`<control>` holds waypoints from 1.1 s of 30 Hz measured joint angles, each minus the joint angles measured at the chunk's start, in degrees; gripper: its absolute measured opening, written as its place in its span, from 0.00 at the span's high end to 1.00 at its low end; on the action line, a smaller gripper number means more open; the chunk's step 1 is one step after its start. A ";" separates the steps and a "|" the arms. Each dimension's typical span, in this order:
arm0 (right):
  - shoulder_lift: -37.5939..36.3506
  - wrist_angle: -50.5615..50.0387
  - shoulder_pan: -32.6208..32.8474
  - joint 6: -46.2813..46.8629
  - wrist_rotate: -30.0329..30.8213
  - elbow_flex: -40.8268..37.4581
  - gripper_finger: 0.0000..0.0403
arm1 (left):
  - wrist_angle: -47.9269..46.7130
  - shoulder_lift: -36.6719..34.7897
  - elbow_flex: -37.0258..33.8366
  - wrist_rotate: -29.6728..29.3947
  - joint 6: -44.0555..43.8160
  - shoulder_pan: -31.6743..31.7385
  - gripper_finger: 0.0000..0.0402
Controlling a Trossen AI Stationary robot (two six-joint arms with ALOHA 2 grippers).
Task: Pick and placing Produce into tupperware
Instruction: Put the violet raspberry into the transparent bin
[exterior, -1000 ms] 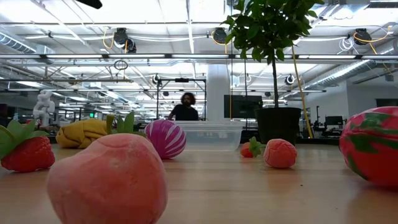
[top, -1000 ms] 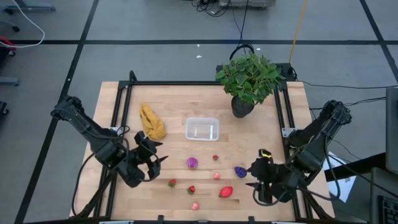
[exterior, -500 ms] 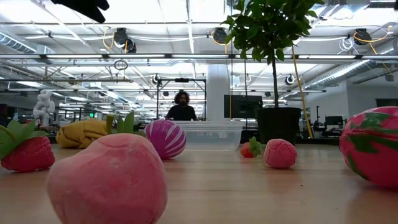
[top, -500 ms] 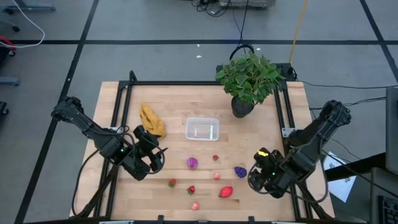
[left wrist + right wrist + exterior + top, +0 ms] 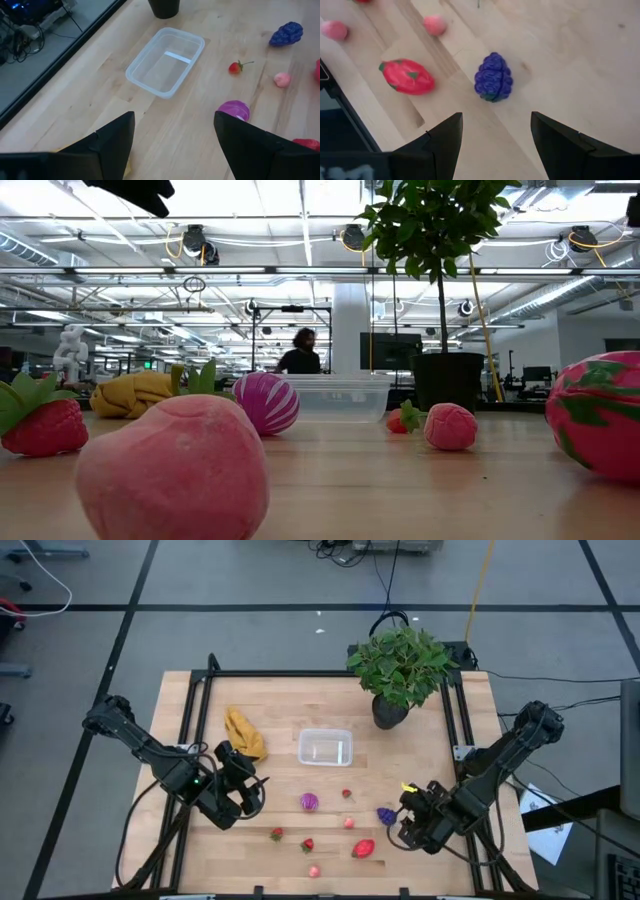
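The clear tupperware [image 5: 325, 747] [image 5: 165, 67] stands flat on the wooden table near its middle. Produce lies scattered nearer the table's near edge: a purple-striped ball [image 5: 309, 802] [image 5: 233, 110], a small strawberry [image 5: 347, 794], a pink fruit [image 5: 349, 823], a purple grape bunch [image 5: 386, 814] [image 5: 493, 77], a red dragon fruit [image 5: 363, 848] [image 5: 407, 76], and more red and pink pieces. My left gripper [image 5: 250, 796] [image 5: 172, 145] hovers open left of the ball, facing the tupperware. My right gripper [image 5: 405, 824] [image 5: 492, 145] hovers open just right of the grape bunch.
A yellow cloth lies left of the tupperware. A potted plant [image 5: 398, 665] stands at the far right. A black frame [image 5: 300, 674] edges the table. A large pink fruit [image 5: 170, 470] and a strawberry [image 5: 40, 420] sit by the near edge.
My right gripper has moved down toward the table, closing on the purple grape bunch. My left gripper has shifted a little toward the table's middle. Nothing on the table has moved.
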 joint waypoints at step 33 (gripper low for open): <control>0.00 19.96 -9.62 -13.71 -6.58 -6.63 0.44 | -0.50 0.00 -0.04 0.11 0.00 0.00 0.31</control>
